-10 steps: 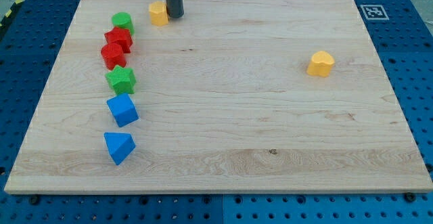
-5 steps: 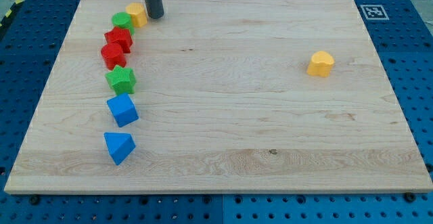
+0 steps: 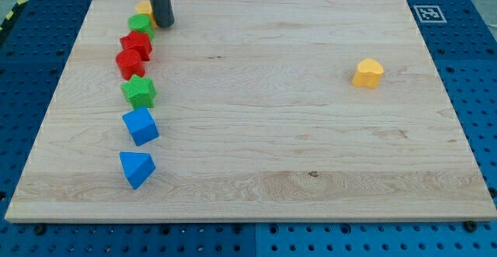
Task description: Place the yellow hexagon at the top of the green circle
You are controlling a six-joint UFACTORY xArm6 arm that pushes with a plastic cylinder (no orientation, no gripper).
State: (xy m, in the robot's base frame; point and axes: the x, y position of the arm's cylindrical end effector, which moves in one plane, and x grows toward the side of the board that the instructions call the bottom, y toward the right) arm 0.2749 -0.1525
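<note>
The yellow hexagon lies near the board's top left, just above the green circle and touching it. My tip is right beside both, on their right side, and the rod hides part of the hexagon. The rod rises out of the view's top.
Below the green circle runs a column of blocks: two red blocks, a green star, a blue block and a blue triangle. A yellow block lies far at the right. The wooden board sits on a blue pegboard.
My tip has moved left along the board's top, pushing the yellow hexagon left until it sits above the green circle.
</note>
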